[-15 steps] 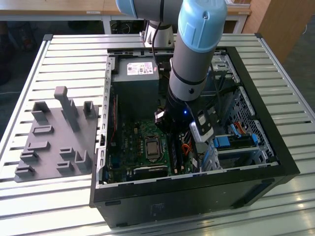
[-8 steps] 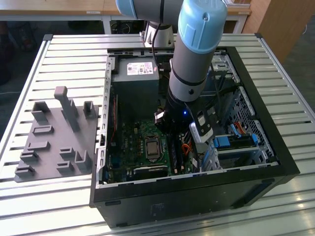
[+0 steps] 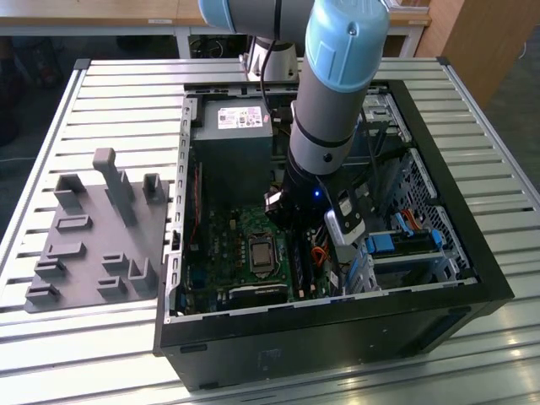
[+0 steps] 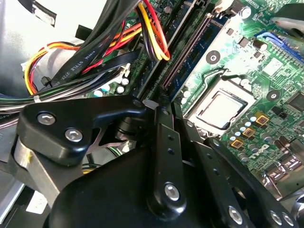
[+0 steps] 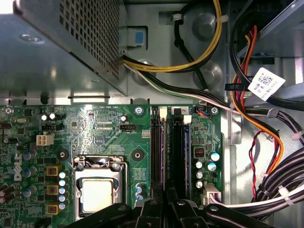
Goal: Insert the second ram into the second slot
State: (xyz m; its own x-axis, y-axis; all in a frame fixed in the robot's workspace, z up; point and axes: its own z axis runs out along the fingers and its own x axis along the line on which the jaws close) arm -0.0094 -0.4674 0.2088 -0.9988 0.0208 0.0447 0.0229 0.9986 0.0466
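Hanging low inside the open black metal computer case (image 3: 481, 278), the black linkage gripper (image 5: 166, 203) sits over the green motherboard (image 5: 95, 128). Its jaws are closed; whether they are pinching anything, I cannot tell from here.

Just beside the square silver-lidded processor socket (image 5: 97, 192) lie the two long black memory slots (image 5: 155, 147), parallel to each other. The gripper is over about the middle of their length, away from the perforated grey metal power supply box (image 5: 61, 42). Their long axis runs straight out from the gripper toward that box, so gripper and slots look to be in line.

Along the slot farther from the socket shows a thin blue strip (image 5: 186, 152) running the slot's length. I take it for the second ram seen edge-on, though I cannot be sure, nor whether it is pushed fully home. In the second wrist view the gripper (image 4: 161, 108) tapers to a point partway along the slots.

A bundle of black, red and yellow cables (image 5: 270, 156) lies beyond the slots, well away from the socket.
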